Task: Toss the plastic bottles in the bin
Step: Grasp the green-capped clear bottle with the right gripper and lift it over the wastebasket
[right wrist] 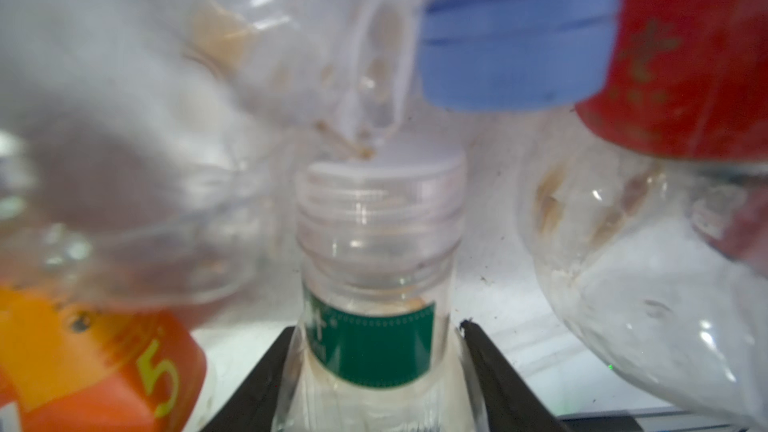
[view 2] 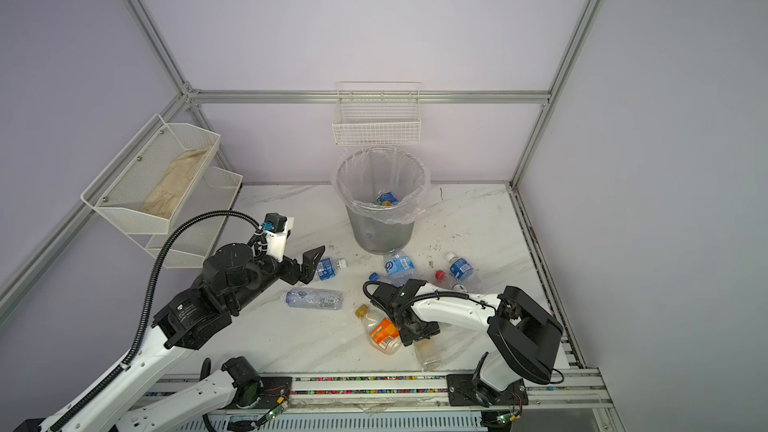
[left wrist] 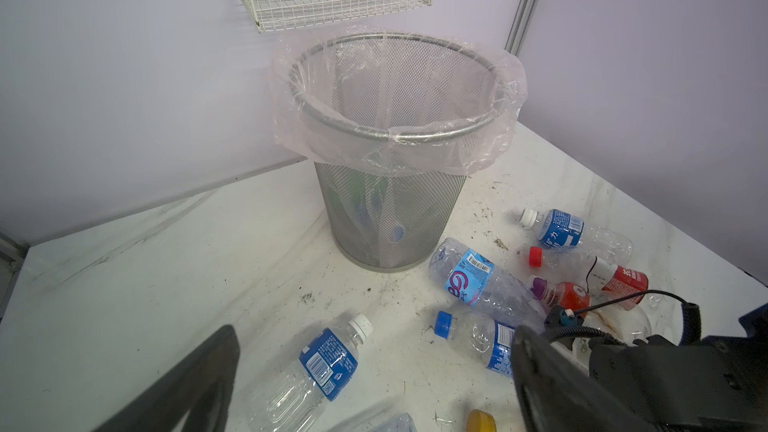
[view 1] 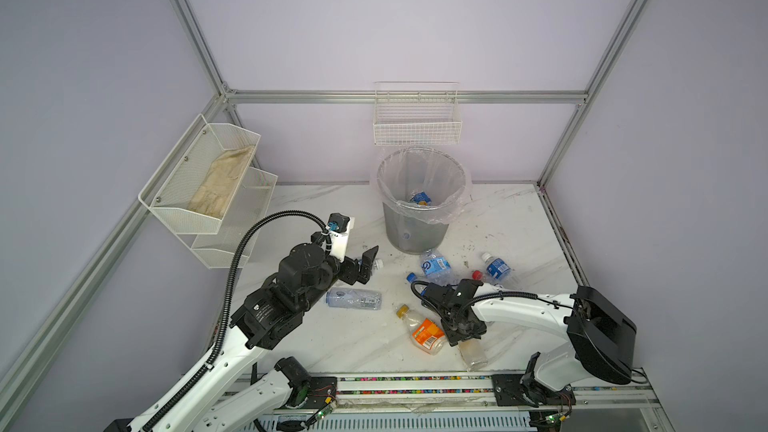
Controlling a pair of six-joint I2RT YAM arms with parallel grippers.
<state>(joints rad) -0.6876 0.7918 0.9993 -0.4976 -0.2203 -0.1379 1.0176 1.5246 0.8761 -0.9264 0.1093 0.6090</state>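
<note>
Closest to any lens is the green-band bottle [right wrist: 374, 243], a clear one lying at the near right of the table [view 1: 332, 347]. The right gripper [right wrist: 376, 326] has both black fingers pressed against its shoulders, so I'd call that a grip. In both top views the bottle doesn't look lifted off the marble yet.

My read is that the step in hand is the pick on that one. The next move wants a clean straight lift, because the orange-label bottle [view 1: 424, 332] lies just beside it and other clear ones crowd its neck. After that it's a carry far and a bit left, over the rim of the bin [view 1: 415, 238], before letting go.

The left gripper [view 1: 365, 265] is spread wide with nothing in it. It hovers by a blue-label bottle [left wrist: 328, 363] with a white cap, left of the bin, probably its next candidate.

Containers:
- **Bin:** it stands far middle, with a clear liner bag [left wrist: 498, 89] folded over the rim. A few bottles sit at the bottom. From above I see a blue label and an orange-ish cap, and green and blue shapes show through the mesh.
- **Wire basket [view 1: 417, 126]:** it hangs on the far wall above the bin, and I can't see anything in it.
- **Mesh shelf [view 1: 174, 184]:** it's on the left wall, with a beige cloth [view 1: 222, 182] in the upper tier.

Several bottles lie loose between the bin and the right arm, so I'd say the job is partway done.
</note>
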